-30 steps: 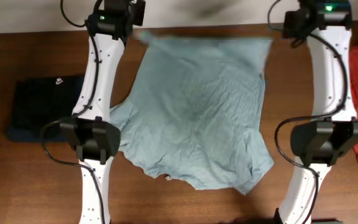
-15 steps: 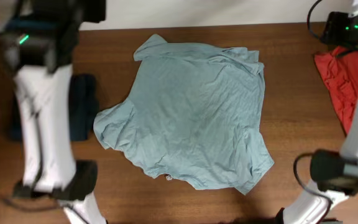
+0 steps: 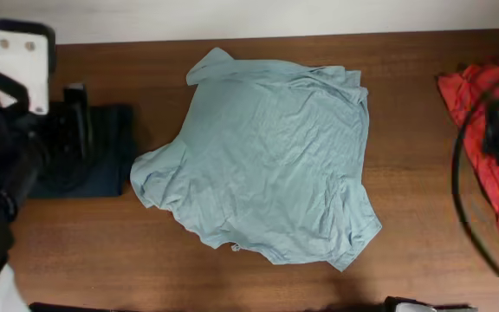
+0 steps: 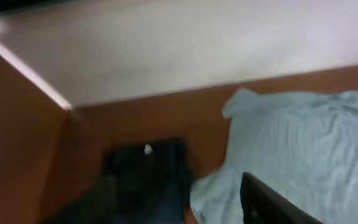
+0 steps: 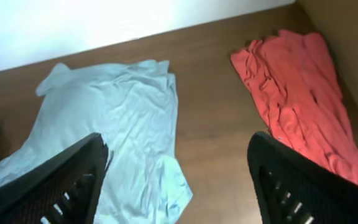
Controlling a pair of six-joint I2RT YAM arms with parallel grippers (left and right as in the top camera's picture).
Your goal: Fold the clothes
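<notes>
A pale blue-green T-shirt (image 3: 267, 165) of thin, finely creased knit lies spread flat in the middle of the frame on the brown wood-grain table (image 3: 414, 217). Its outline is irregular, with a sleeve bulging at the left and the hem rumpled at the top. A dark navy garment (image 3: 98, 152), folded into a rough rectangle, sits at the left, just beside that sleeve. A red, wrinkled garment (image 3: 479, 113) lies crumpled at the right edge. The right gripper (image 5: 178, 146) hangs with its black, ribbed fingers (image 5: 48, 186) spread wide, holding nothing. Only one dark finger of the left gripper (image 4: 263, 199) shows, but it is partly open, holding nothing.
</notes>
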